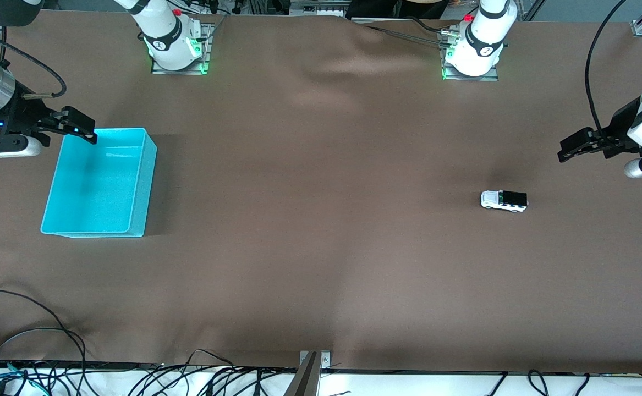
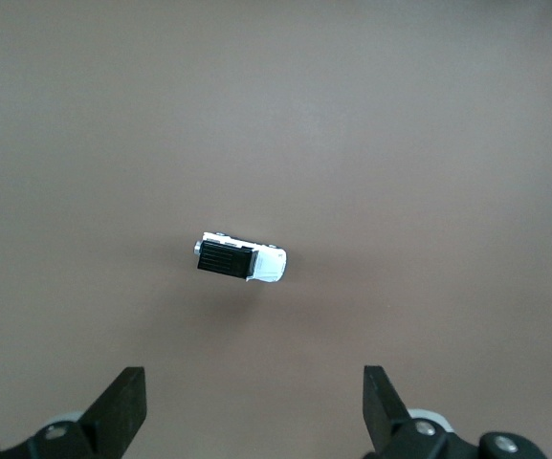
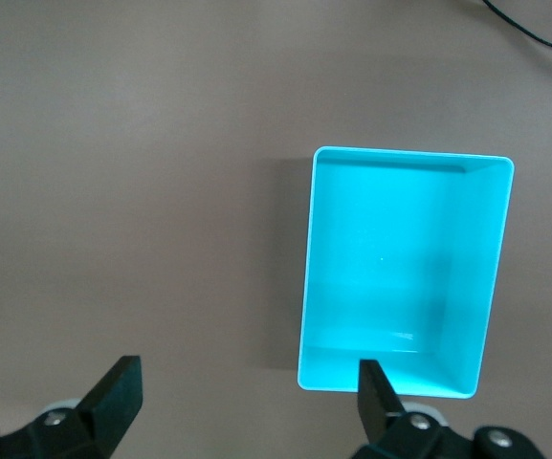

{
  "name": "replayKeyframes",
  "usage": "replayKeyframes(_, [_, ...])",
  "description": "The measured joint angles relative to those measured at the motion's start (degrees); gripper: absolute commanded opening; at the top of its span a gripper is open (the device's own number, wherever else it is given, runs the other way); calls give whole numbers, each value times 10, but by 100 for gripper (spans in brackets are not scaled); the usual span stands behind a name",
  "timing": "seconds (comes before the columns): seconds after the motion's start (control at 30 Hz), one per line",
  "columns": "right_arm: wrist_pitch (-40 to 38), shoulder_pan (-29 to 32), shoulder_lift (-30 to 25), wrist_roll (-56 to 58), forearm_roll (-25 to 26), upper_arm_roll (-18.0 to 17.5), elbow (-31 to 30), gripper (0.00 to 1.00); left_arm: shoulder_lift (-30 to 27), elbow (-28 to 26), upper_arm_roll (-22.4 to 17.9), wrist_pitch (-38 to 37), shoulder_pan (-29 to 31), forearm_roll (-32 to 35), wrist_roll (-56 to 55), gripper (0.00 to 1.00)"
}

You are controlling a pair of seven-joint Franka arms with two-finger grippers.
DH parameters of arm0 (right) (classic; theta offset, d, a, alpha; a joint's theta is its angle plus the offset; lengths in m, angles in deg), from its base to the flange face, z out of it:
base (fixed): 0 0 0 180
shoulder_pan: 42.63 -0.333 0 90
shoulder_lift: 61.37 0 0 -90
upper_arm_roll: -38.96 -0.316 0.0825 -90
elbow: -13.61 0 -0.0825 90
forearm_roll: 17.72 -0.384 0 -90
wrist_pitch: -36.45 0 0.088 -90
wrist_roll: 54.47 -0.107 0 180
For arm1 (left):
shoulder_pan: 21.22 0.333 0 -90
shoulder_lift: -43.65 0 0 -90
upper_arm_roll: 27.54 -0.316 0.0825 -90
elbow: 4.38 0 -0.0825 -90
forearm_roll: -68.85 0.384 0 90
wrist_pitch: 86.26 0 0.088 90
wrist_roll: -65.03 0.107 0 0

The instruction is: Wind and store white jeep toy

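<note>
the white jeep toy (image 1: 504, 201) stands on its wheels on the brown table cover (image 1: 321, 231), toward the left arm's end of the table, with nothing touching it. its black roof faces up and its white hood points toward the middle of the table. in the left wrist view the same toy (image 2: 241, 260) lies alone on the cloth, well apart from the two dark fingertips (image 2: 122, 406) at the edge of that view. the left gripper (image 1: 571, 147) hangs in the air over bare cloth at the left arm's end of the table, not above the toy; its fingers are spread wide and hold nothing. the turquoise bin (image 1: 143, 181) sits on the table toward the right arm's end, well apart from the toy, and nothing lies inside it. the right gripper (image 1: 76, 127) hangs over the corner of the bin that is farther from the front camera. its fingers are also released and wide, with nothing between them; in the right wrist view one fingertip (image 3: 376, 392) shows in front of the bin's wall (image 3: 309, 277). some black cables (image 1: 40, 341) lie along the table edge nearest the front camera.
</note>
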Motion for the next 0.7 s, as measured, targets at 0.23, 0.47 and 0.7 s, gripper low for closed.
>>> replayKeyframes(0.23, [-7,1,-1,0,0,0,1,100,0,-3,6,0,-3,4,45,100])
replayKeyframes(0.47, [-10,1,-2,0,0,1,3,100,0,-5,6,0,-3,5,73,100])
replayKeyframes(0.7, [-10,1,-2,0,0,1,4,100,0,-6,6,0,-2,5,78,100])
